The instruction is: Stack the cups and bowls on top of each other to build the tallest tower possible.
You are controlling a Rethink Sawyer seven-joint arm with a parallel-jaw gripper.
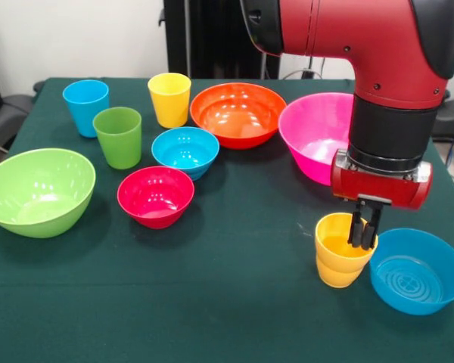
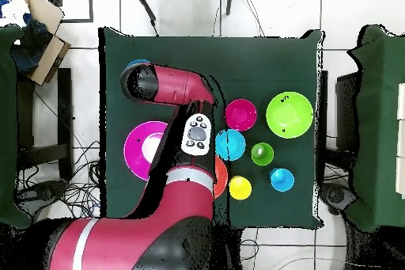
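Worktop (image 1: 227, 302): green cloth, all pieces standing apart, mouths up; no tower begun.

Arm (image 1: 378, 45): reaches down from above to the squat cup.

Bowls. Lime bowl (image 1: 38, 190) lies farthest from the fingers, across the worktop. Pink bowl (image 1: 318, 132) sits just behind the fingers, partly hidden by the arm. Orange bowl (image 1: 238, 113) is to the left of the pink one. Red bowl (image 1: 156, 197) and one blue bowl (image 1: 185, 150) are well apart from the fingers, mid-worktop. The second blue bowl (image 1: 418, 271) stands just beside the fingers.

Cups: blue cup (image 1: 85, 106), green cup (image 1: 118, 136) and yellow cup (image 1: 169, 98) stand upright, far off, long axes vertical.

Squat cup (image 1: 339, 261): upright, axis vertical, mouth up, resting on the worktop.

Fingers (image 1: 364, 227): narrow, pointing straight down, tips dipped inside the cup at its rim nearest the blue bowl. Already closed; whether they pinch the wall, I cannot tell.
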